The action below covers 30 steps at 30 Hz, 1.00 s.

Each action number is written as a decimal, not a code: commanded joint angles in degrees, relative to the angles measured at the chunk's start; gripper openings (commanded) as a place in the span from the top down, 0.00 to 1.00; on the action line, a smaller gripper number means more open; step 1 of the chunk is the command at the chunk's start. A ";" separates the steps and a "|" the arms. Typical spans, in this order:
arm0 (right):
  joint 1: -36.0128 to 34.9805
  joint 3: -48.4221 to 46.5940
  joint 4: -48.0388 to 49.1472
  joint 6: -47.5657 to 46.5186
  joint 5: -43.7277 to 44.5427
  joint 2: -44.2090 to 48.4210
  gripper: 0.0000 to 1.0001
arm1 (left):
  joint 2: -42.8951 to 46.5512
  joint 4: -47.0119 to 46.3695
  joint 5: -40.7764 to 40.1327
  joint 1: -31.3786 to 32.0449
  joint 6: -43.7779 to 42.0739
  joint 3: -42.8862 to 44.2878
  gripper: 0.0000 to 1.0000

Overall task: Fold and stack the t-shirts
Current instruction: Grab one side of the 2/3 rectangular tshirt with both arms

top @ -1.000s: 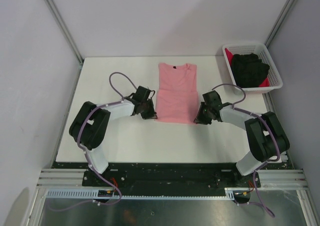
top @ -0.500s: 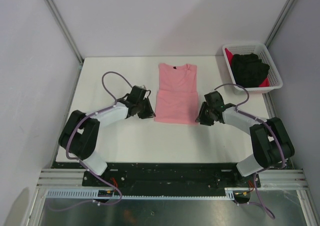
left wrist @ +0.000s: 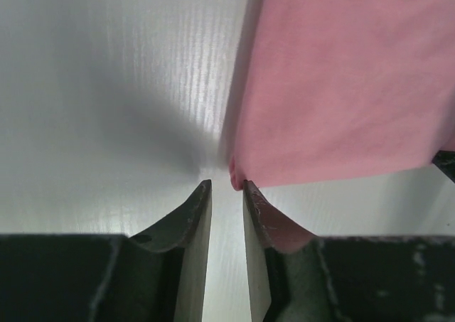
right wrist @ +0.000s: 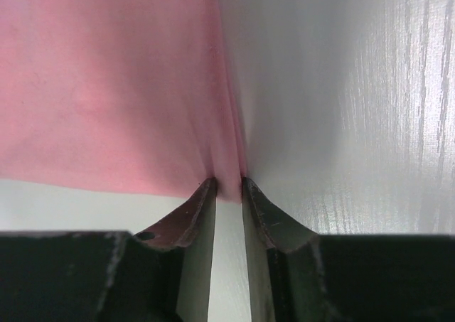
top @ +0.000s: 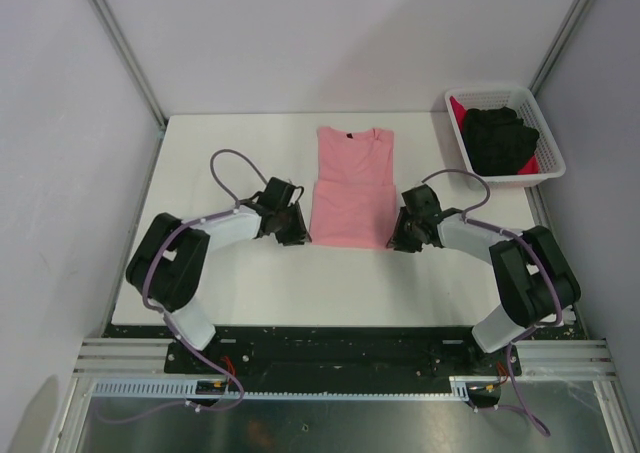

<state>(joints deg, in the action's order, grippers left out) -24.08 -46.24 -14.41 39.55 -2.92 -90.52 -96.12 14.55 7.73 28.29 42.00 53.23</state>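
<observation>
Top external view: the pink shirt (top: pixel 352 188) lies flat in the middle of the counter (top: pixel 250 283) as a long narrow strip, neck label at the far end and hem folded up to mid-shirt, leaving a folded edge toward the arms. The black shirt (top: pixel 500 138) is bundled on top of the red shirt (top: pixel 458 108) in the basket (top: pixel 547 131) at the far right corner. The left tool (top: pixel 298 235) and right tool (top: pixel 399 241) sit low at the two near corners, one on each side. In the right wrist view the jaws are drawn to a slit with the side edge of the cloth gathered between the tips, but still part open, not yet pinching it. In the left wrist view the jaws are equally narrow, but only the very tip of the corner sits at their mouth against one finger. This seems a thin bite that could slip. The shirt is light, limp knit cloth. It will drape and sag between the two holds, it may drag on the counter, and its layers may shift apart unless all are caught together. The near corners are the right places to grip, taken deep enough to trap every layer. My judgement is that the next step is to close both jaws and carry the folded edge up and over toward the collar, with both sides moving evenly so the fold lands square.
</observation>
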 commanded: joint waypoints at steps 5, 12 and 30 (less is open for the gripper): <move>-0.45 0.10 -0.35 0.66 0.68 -1.69 0.78 | -4.83 -1.43 1.03 -0.37 -0.75 2.62 0.71; -0.44 0.10 -0.47 0.54 0.59 -1.55 0.81 | -3.37 -1.87 2.05 -0.21 -0.55 1.79 0.71; -0.36 0.10 -0.92 0.29 -0.48 0.31 0.98 | -4.56 -2.33 4.01 0.46 2.09 0.96 0.96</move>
<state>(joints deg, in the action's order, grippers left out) -24.16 -46.24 -13.93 40.29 -3.51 -91.09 -100.95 11.99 11.22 28.27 42.81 54.76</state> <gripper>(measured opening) 0.062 0.098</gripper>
